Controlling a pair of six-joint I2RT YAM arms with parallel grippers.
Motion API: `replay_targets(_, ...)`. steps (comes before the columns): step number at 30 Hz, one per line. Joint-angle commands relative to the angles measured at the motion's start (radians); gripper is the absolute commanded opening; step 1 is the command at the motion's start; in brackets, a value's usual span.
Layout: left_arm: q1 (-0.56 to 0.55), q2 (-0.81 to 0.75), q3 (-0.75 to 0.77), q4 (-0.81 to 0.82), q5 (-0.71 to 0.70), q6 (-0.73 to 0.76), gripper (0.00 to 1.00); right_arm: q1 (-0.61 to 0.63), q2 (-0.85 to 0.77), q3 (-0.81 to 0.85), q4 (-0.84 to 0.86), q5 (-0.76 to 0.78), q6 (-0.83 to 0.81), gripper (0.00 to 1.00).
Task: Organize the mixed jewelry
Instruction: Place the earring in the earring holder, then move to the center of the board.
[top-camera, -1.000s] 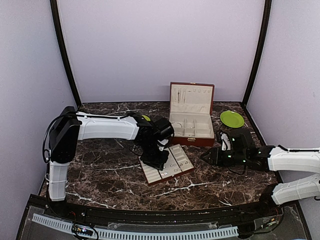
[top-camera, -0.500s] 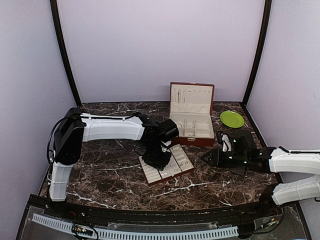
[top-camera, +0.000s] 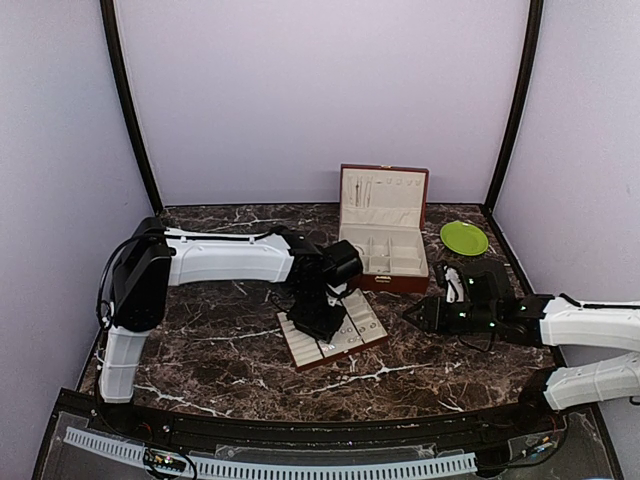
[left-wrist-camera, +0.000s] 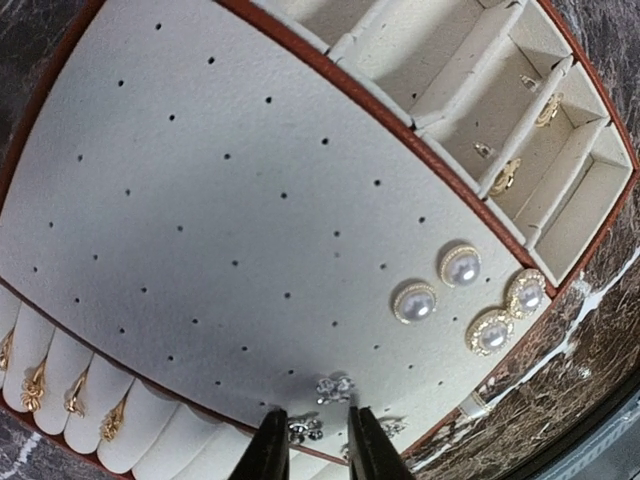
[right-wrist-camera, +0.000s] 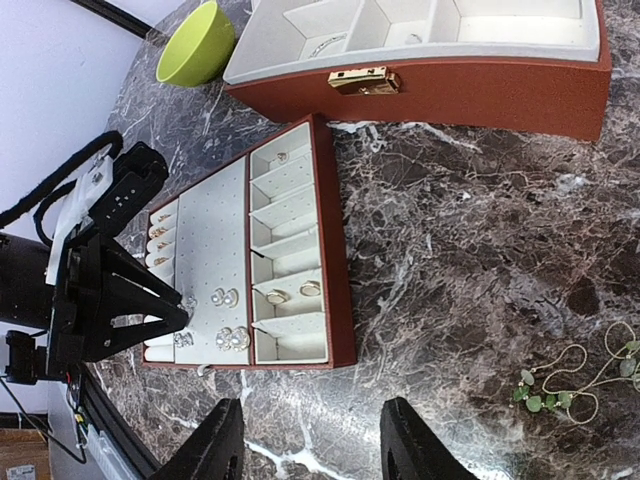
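Cream-lined red-brown tray (left-wrist-camera: 200, 200) of round pearl studs (left-wrist-camera: 460, 265); left gripper (left-wrist-camera: 317, 442) narrow astride small silvery stud (left-wrist-camera: 303, 430), right gripper (right-wrist-camera: 318, 440) wide.

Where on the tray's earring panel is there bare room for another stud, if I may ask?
Bare: the perforated panel from the ring rolls to the pearl earrings. Crowded: the pearl earrings' corner, with silver studs and the left gripper.

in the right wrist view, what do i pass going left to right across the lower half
left gripper → pearl studs → gold rings → right rim of the tray → leafy chain lying on the marble
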Motion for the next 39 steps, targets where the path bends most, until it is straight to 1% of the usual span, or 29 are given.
replay_targets(1, -0.013, 0.042, 0.001, -0.010, -0.001, 0.013, 0.25, -0.010, -0.023, -0.007, 0.020, 0.013, 0.002, 0.47)
replay_targets(7, -0.017, 0.039, 0.041, -0.043, -0.042, 0.014, 0.28, -0.010, -0.031, -0.002, 0.009, 0.016, 0.003, 0.47)
replay_targets(14, -0.018, -0.029, 0.080, -0.045, -0.140, 0.023, 0.42, -0.010, -0.045, 0.032, -0.039, 0.036, -0.008, 0.48)
replay_targets(17, -0.018, -0.075, 0.070, -0.026, -0.162, 0.027, 0.46, -0.010, -0.050, 0.052, -0.059, 0.048, -0.014, 0.51)
replay_targets(21, -0.018, -0.161, 0.006, 0.045, -0.174, 0.019, 0.53, -0.010, -0.051, 0.074, -0.091, 0.068, -0.028, 0.59)
replay_targets(26, -0.010, -0.300, -0.135, 0.175, -0.185, -0.018, 0.67, -0.009, -0.044, 0.114, -0.143, 0.095, -0.056, 0.71)
replay_targets(27, -0.005, -0.331, -0.176, 0.210, -0.180, -0.032, 0.70, -0.010, -0.041, 0.119, -0.144, 0.093, -0.060, 0.72)
replay_targets(30, 0.020, -0.436, -0.319, 0.327, -0.144, -0.086, 0.78, -0.010, -0.015, 0.132, -0.134, 0.074, -0.063, 0.82)
replay_targets(32, 0.049, -0.510, -0.426, 0.416, -0.094, -0.129, 0.81, -0.010, 0.013, 0.140, -0.117, 0.054, -0.064, 0.84)
replay_targets(36, 0.112, -0.623, -0.666, 0.595, 0.031, -0.243, 0.84, -0.006, 0.072, 0.148, -0.055, 0.007, -0.052, 0.88)
replay_targets(39, 0.150, -0.684, -0.798, 0.710, 0.091, -0.304, 0.86, 0.001, 0.124, 0.150, -0.012, -0.009, -0.038, 0.89)
